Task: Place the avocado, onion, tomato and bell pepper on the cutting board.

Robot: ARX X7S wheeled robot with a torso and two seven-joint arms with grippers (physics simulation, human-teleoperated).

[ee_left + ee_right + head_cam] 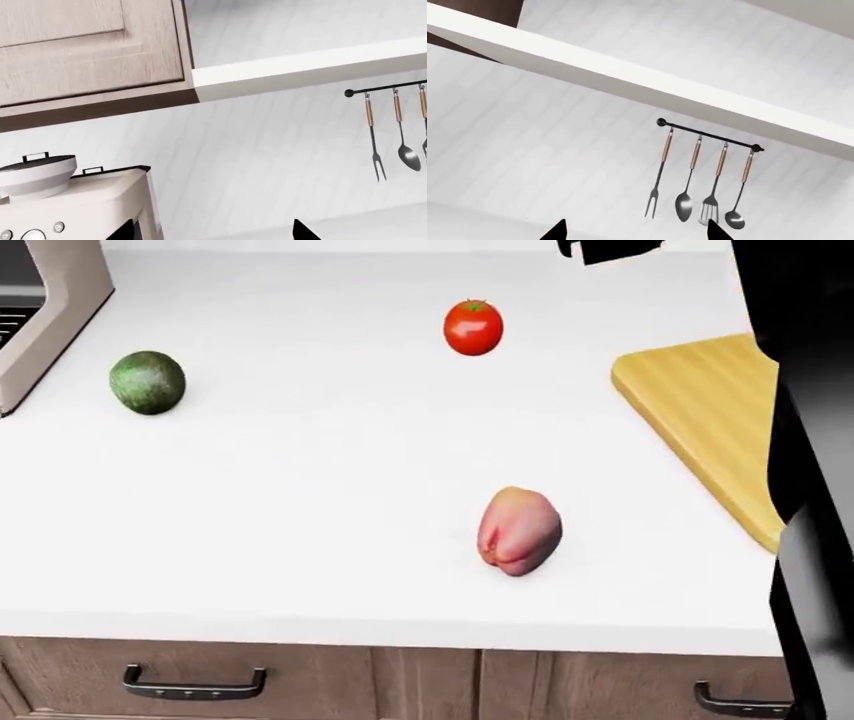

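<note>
Pepper [519, 530] is lying closest, near the front edge of the white counter [320, 480], on its side, touching nothing. Right claw [635, 229] is showing just two dark tips, spread wide apart w/ nothing between them, pointing up at the wall. Past it, a rail [708, 135] is holding a fork, spoon, spatula & ladle under a white shelf [627, 75]. Left claw [301, 231]: two dark tips showing, spread wide apart, so it's open. Near it a cream machine [80, 205] is sitting under a wood cupboard [87, 45]. Tomato [473, 327] is sitting far back, mid counter. Avocado [147, 382] is way off to the left by the machine. Board [701, 410] is lying at the right, partly hidden by a dark arm [807, 440]; no food showing on it. Onion isn't in view.
</note>
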